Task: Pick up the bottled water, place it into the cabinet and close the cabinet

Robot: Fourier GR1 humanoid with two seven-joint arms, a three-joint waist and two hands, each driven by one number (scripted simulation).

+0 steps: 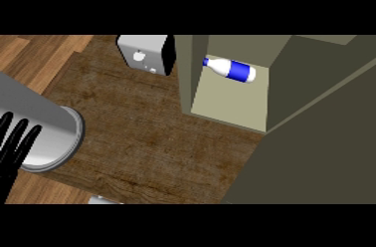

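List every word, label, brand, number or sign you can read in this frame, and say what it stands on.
None can be read.
Bottle, lying on its side inside the cabinet: a blue band with no legible print.
Grey appliance at the back of the counter: two small white marks on its front, too small to read.
Left robot hand and grey forearm: no markings.
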